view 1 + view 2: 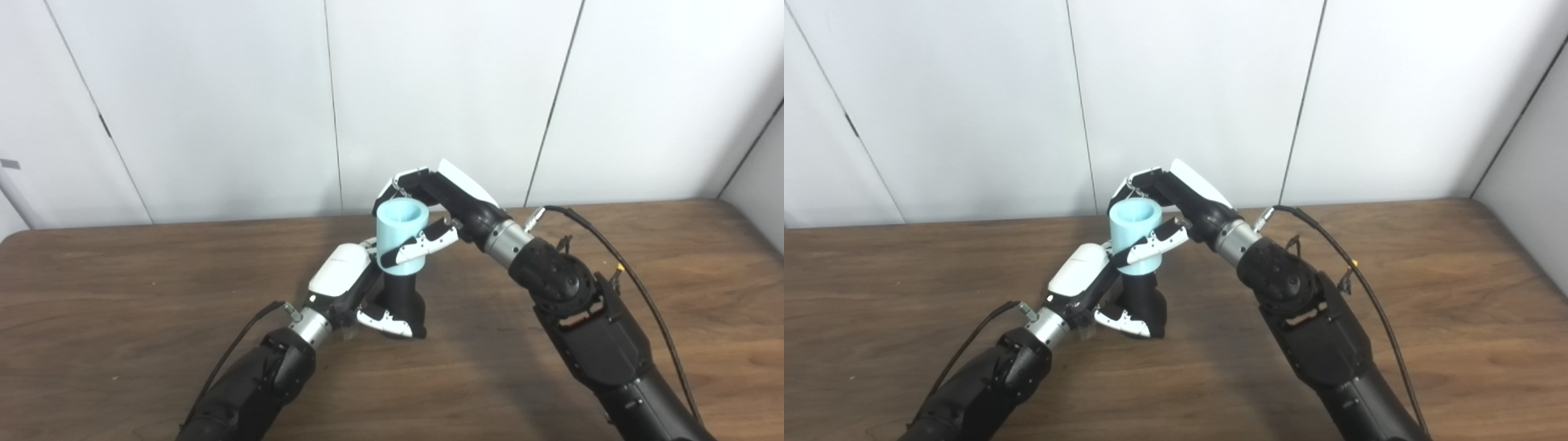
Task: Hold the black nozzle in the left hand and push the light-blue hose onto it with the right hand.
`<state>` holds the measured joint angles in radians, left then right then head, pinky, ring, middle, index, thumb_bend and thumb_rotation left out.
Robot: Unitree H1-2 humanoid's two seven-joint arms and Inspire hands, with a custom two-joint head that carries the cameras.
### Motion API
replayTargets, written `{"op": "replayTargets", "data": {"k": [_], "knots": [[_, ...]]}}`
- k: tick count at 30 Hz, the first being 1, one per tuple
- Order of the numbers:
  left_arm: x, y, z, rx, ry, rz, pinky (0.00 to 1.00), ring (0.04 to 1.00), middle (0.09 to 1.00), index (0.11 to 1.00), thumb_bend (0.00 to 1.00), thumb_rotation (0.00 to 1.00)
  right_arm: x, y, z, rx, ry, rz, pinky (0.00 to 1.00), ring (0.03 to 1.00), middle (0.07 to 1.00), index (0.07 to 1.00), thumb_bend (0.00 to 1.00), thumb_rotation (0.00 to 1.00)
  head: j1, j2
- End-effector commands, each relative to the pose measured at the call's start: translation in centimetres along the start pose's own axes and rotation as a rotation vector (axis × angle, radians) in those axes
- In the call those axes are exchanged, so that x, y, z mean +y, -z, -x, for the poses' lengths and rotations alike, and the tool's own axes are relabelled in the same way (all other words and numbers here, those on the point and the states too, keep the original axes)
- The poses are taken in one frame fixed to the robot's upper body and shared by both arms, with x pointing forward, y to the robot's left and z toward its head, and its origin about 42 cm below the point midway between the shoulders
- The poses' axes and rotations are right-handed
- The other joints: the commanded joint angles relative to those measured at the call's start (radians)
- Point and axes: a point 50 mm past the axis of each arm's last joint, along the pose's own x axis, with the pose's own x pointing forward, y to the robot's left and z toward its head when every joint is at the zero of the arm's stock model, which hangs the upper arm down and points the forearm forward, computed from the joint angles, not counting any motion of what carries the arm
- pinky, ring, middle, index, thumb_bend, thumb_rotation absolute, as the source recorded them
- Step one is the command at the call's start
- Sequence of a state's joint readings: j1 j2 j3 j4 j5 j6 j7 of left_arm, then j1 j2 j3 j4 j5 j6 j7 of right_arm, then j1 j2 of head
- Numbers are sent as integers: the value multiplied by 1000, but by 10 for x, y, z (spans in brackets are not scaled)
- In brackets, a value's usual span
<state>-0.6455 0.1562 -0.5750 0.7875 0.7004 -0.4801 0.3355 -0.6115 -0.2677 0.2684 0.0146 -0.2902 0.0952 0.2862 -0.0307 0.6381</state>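
The black nozzle [402, 303] stands upright on the brown table [122, 288] near its middle. My left hand [358, 288] is shut on its lower part, thumb across the front. The light-blue hose [401, 236], a short wide tube with its open end up, sits over the nozzle's top. My right hand [438, 205] comes in from the right and is shut on the hose, thumb across its front and fingers behind it. The nozzle's upper end is hidden inside the hose.
White wall panels [429, 92] rise right behind the table's far edge. Both black forearms slant in from the bottom corners, and a black cable [618, 257] loops off the right wrist.
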Motion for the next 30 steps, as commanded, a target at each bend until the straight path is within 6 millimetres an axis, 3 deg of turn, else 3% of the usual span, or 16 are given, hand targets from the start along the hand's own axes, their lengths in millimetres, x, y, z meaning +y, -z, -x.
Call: {"op": "replayTargets", "data": {"k": [1,12,21,30], "knots": [[-78,-1,65,129,172,85,891,668,478,491,526,0,8,1,-5,-17,-63,65,325,412,487,513,518,0,-1,1],[-80,-2,66,127,178,88,882,662,485,484,526,0,21,3,-3,-32,-115,111,334,406,486,516,517,0,0,10],[-78,1,68,133,179,91,894,665,476,492,526,0,18,4,6,-68,-121,155,326,405,487,511,517,0,5,19],[-74,4,72,146,186,92,891,668,479,490,526,0,17,17,31,-107,-43,159,311,404,487,512,517,0,-3,23]]}}
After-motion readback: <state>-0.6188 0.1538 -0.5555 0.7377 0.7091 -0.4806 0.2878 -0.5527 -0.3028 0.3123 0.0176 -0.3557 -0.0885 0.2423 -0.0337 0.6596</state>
